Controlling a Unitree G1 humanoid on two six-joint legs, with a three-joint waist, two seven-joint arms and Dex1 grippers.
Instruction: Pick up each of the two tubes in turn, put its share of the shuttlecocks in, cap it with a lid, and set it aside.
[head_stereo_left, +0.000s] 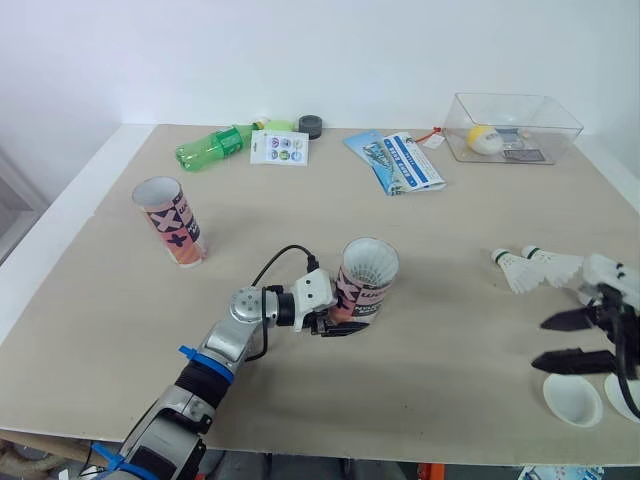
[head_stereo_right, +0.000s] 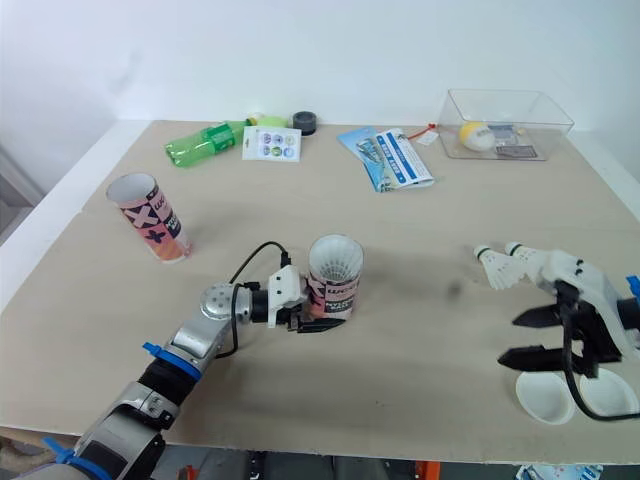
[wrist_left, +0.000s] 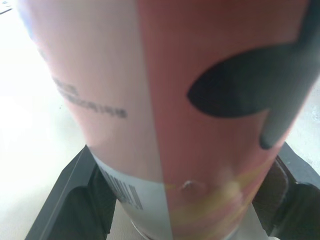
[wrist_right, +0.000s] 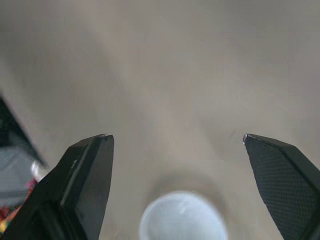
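You've got two tubes on the table (head_stereo_left: 420, 380): held tube (head_stereo_left: 365, 280) at centre, left tool (head_stereo_left: 335, 322) clamped on its base (white feathers inside), second tube (head_stereo_left: 172, 222) free at 10 o'clock. Two loose shuttlecocks (head_stereo_left: 513, 268) (head_stereo_left: 552, 264) at 3 o'clock. Right tool (head_stereo_left: 575, 340) wide open, empty, over two lids (head_stereo_right: 545, 398) (head_stereo_right: 612, 393). Label text unreadable.

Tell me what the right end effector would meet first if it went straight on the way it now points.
Probably the bare table: the open right end effector points slanting down at it. The white lid lies nearer the wrist, likely under that line; depth is unclear.
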